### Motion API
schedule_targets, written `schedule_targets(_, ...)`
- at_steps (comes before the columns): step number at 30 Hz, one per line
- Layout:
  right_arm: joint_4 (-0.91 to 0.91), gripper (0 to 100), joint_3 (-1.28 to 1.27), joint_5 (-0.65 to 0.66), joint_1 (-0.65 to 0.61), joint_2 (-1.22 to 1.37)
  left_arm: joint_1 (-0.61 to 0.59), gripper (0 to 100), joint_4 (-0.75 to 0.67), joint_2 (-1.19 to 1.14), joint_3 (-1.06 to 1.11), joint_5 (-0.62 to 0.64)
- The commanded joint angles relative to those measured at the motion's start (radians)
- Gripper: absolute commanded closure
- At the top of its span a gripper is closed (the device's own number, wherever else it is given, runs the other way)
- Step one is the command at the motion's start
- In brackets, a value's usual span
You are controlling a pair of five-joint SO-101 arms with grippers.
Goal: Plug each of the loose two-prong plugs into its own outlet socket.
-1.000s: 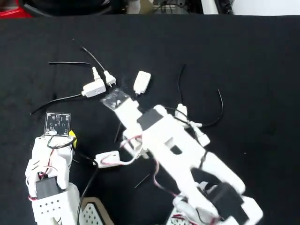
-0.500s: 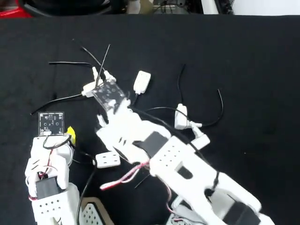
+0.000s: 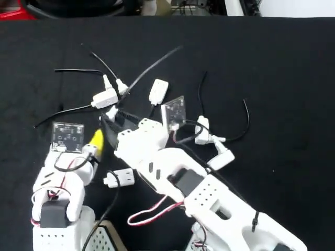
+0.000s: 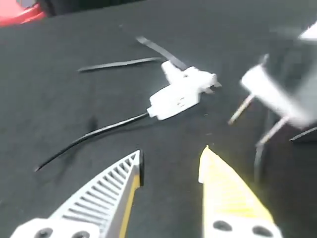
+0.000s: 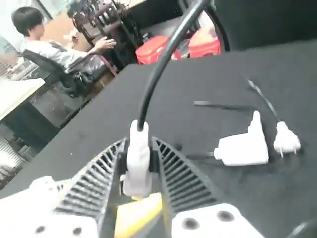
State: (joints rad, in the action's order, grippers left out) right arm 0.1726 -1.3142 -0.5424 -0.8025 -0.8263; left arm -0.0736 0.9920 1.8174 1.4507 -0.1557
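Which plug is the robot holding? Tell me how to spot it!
Find the big white arm stretching across the black table from the near right corner. At its tip, the tool pinches a white plug. Unlike the plugs lying flat on the table, this one's black cord rises into the air.

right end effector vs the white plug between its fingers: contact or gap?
Touching. The right wrist view shows the right end effector with both fingers pressed against the sides of the plug, with no gap on either side.

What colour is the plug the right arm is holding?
White plug, black cord; best in the right wrist view.
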Motion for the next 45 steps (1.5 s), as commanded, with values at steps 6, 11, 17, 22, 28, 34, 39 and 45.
schedule_targets(6, -0.193, 98.7, -0.030, -0.023, -0.037, -0.197, 0.048, 80, -0.132, 0.003, -0.035, 0.011)
schedule_targets(11, -0.434, 98.7, 0.002, -0.020, -0.055, -0.358, 0.038, 80, -0.170, 0.003, -0.031, 0.106)
schedule_targets(17, -0.620, 98.7, 0.062, -0.018, -0.052, -0.423, 0.038, 80, -0.163, 0.003, -0.028, 0.114)
schedule_targets(22, -0.743, 98.7, 0.156, 0.060, 0.032, -0.420, -0.022, 80, -0.163, 0.003, 0.018, 0.081)
schedule_targets(28, -1.117, 98.7, 0.340, 0.169, 0.135, -0.306, -0.157, 80, 0.012, 0.003, 0.005, -0.261)
schedule_targets(34, -1.309, 98.7, 0.504, 0.209, 0.255, -0.088, -0.108, 80, 0.144, -0.100, -0.051, -0.356)
schedule_targets(39, -1.496, 98.6, 0.679, 0.316, 0.374, 0.091, 0.031, 80, 0.265, -0.396, -0.162, -0.600)
schedule_targets(45, -1.544, 98.6, 0.745, 0.385, 0.468, 0.236, 0.176, 80, 0.265, -0.646, -0.272, -0.893)
